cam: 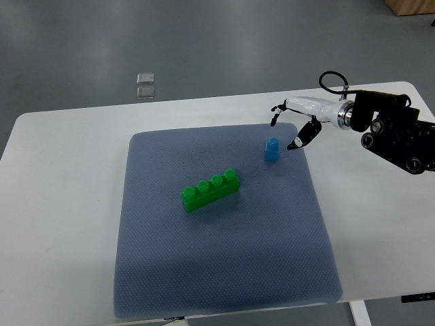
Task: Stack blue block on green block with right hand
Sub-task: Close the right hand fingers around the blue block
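Observation:
A small blue block (272, 150) stands upright on the grey-blue mat (217, 272), toward its far right. A long green block (211, 189) with a row of studs lies at the mat's middle, angled, left and nearer than the blue one. My right hand (289, 125) reaches in from the right edge, its white palm above and right of the blue block. Its dark fingers (299, 140) are spread and hold nothing; one fingertip hangs just right of the blue block, apart from it. The left arm does not show.
The mat lies on a white table (61, 204) whose far edge runs across the upper picture. Two small clear squares (145, 84) lie on the grey floor beyond it. My black forearm (397, 132) hangs over the table's right end.

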{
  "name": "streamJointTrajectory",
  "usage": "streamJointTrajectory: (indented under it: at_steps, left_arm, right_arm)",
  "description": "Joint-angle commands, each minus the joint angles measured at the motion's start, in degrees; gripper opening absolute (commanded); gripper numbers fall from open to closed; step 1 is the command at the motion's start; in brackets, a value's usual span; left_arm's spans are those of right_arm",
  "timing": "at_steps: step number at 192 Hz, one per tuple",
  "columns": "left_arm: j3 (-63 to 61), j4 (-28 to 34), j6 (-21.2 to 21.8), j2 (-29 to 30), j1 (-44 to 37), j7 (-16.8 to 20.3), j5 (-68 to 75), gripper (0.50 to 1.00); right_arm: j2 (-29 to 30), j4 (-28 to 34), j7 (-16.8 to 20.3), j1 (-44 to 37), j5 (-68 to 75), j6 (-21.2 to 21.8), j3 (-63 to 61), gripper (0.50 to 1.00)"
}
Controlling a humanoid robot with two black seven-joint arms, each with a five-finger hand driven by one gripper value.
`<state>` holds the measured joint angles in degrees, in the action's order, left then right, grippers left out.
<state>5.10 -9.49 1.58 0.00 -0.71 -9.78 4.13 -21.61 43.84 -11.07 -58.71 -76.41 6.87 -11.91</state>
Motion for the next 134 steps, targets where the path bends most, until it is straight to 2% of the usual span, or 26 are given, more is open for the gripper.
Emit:
streamJointTrajectory:
  at_steps: [1,82,134]
  left_arm:
    - [0.0,0.0,0.0,0.0,0.0,-0.1,0.0,1.0]
    - [0.0,0.0,0.0,0.0,-0.1,0.0,0.0,1.0]
    - [0.0,0.0,0.0,0.0,0.0,0.0,0.0,1.0]
  right_arm:
    - [0.8,-0.4,0.0,0.4,0.0,-0.6,0.7,0.921]
    - [4.4,-0.8,0.0,0.4,0.0,-0.6,0.7,0.919]
    - [4.3,-1.2,0.1,0.3,-0.2,-1.2,2.7,0.903]
